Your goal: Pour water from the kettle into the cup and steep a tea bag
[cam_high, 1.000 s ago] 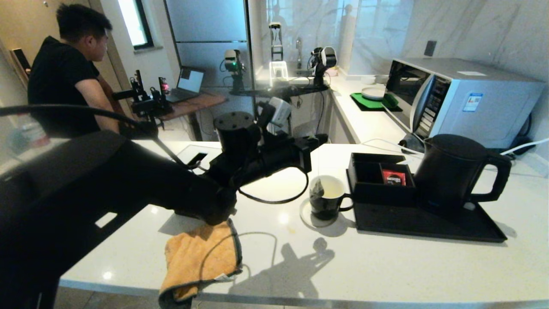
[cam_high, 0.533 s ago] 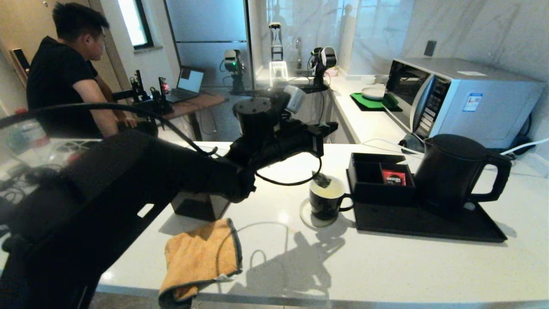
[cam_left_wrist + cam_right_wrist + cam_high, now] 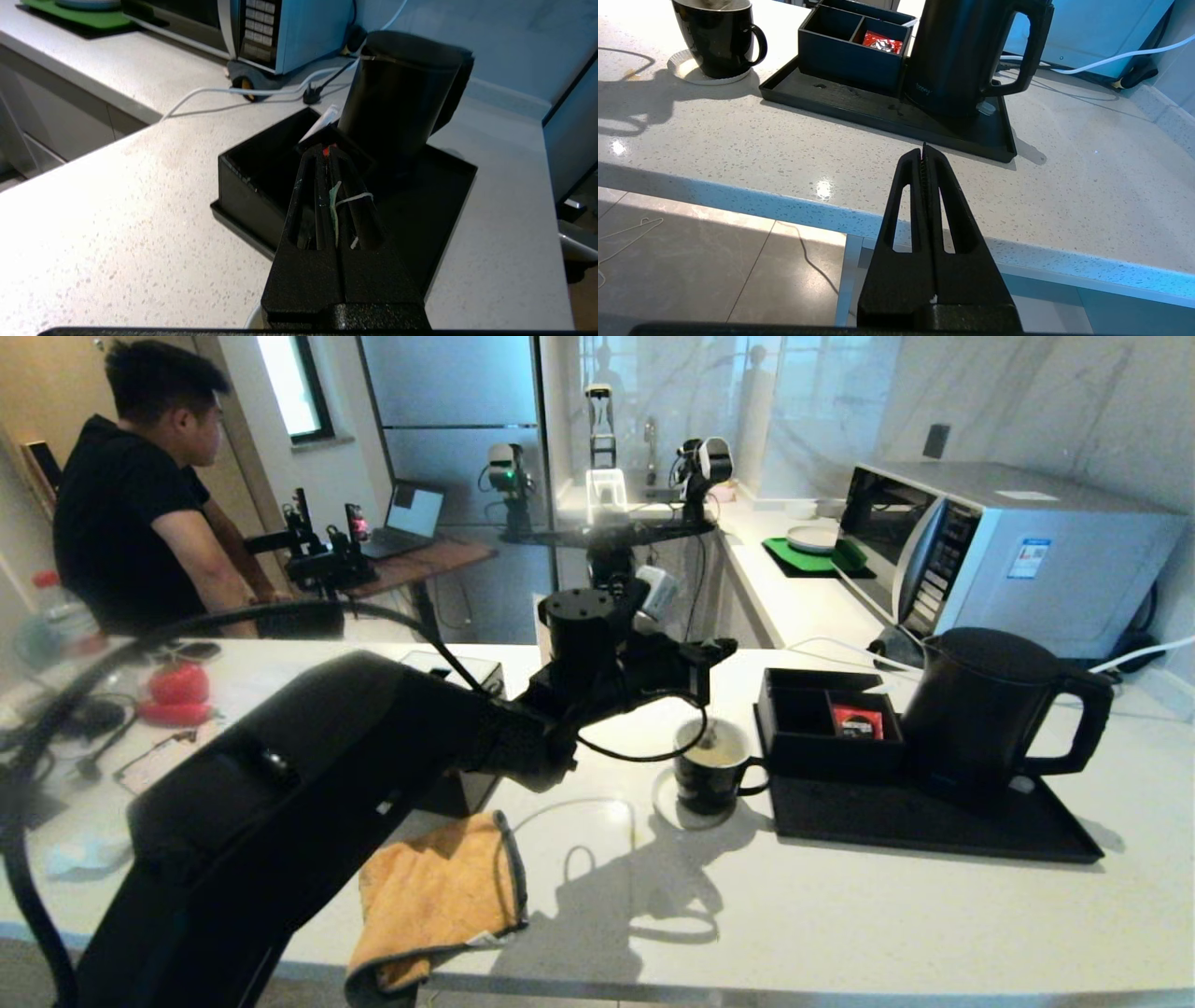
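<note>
The small black cup (image 3: 714, 775) stands on a white coaster left of the black tray (image 3: 934, 826); it holds pale liquid. My left gripper (image 3: 722, 648) hovers just above the cup, shut on the green tag (image 3: 332, 205) and white string (image 3: 356, 198) of the tea bag (image 3: 707, 737), which hangs down inside the cup's mouth. The tall matte black kettle (image 3: 980, 719) sits on the tray's right part with its handle turned right. My right gripper (image 3: 924, 154) is shut on nothing, parked low in front of the counter's front edge, facing the kettle (image 3: 957, 56) and cup (image 3: 714, 42).
A black divided box (image 3: 812, 728) with a red sachet (image 3: 857, 721) stands on the tray between cup and kettle. An orange cloth (image 3: 439, 891) drapes over the front edge. A microwave (image 3: 1008, 551) and white cable lie behind. A person stands at the far left.
My left gripper rose and shifted right, lifting the tea bag off the cup's left rim, then came down so the bag hangs lower in the cup's middle.
</note>
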